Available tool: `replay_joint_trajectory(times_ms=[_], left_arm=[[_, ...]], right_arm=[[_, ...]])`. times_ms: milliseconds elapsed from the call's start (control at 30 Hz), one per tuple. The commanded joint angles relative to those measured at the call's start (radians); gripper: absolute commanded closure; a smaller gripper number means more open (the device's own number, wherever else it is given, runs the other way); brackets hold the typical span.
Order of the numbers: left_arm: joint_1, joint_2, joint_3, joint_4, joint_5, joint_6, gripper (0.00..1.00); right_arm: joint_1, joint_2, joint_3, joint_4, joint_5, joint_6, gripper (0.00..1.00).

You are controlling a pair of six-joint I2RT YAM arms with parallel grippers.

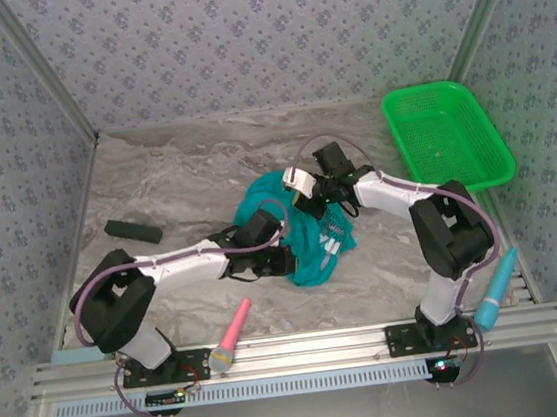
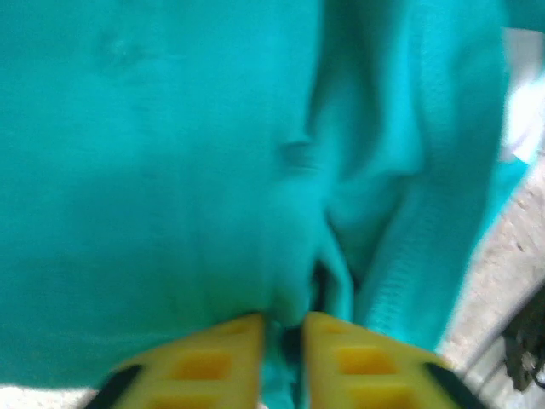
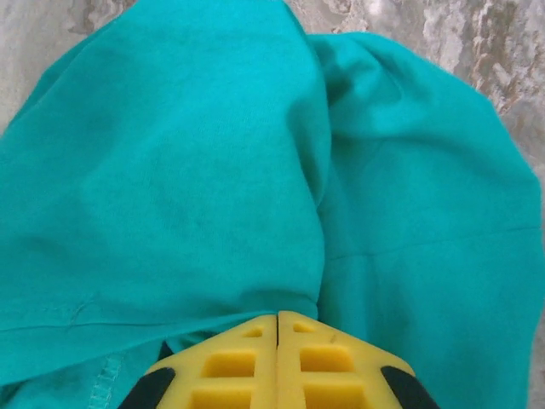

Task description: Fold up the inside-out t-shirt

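The inside-out t-shirt [image 1: 310, 261] lies bunched in a teal heap on the grey marbled bench [image 1: 183, 169]. It sits about midway between the left and right edges, a little nearer the near edge than the far one, and it is creased and folded over itself. The green basket [image 1: 446, 135] sits in the far right corner, well apart from the shirt.

The left arm [image 1: 189, 262] reaches in from the near left corner and the right arm [image 1: 398, 193] from the near right. Both wrists meet over the heap, the left at its near left side and the right at its far side.

From the left wrist we see the left pincer [image 2: 283, 328] closed down to a narrow slit. A ridge of the shirt's cloth rises out of that slit between the yellow fingers [image 2: 213, 354], so it has the shirt pinched, and the rest of the cloth spreads away ahead of it.

From the right wrist, the right pincer [image 3: 278, 322] has its fingers pressed flat together. The tips are tucked just under a hemmed edge of the shirt, which drapes over them. Whether any cloth is caught between them we cannot tell.

A black block [image 1: 132, 230] lies near the left edge, well apart from the shirt. A pink stick [image 1: 236, 326] rests at the near edge between the two arm bases, and a blue stick [image 1: 497, 289] lies at the near right corner.
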Motion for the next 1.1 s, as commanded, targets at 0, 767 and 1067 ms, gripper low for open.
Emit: replay_joint_trajectory(times_ms=[0,767,1067], left_arm=[[0.028,-0.042,0.040,-0.028,-0.044,0.027,0.99],[0.197,-0.129,0.016,0.011,-0.120,0.238,0.30],[0.230,-0.083,0.089,-0.041,0.003,0.371,0.26]], right_arm=[[-0.014,-0.070,-0.014,0.066,-0.058,0.060,1.00],[0.105,-0.379,-0.120,-0.008,0.361,0.763,0.56],[0.247,-0.571,-0.278,-0.285,0.476,1.379,0.52]])
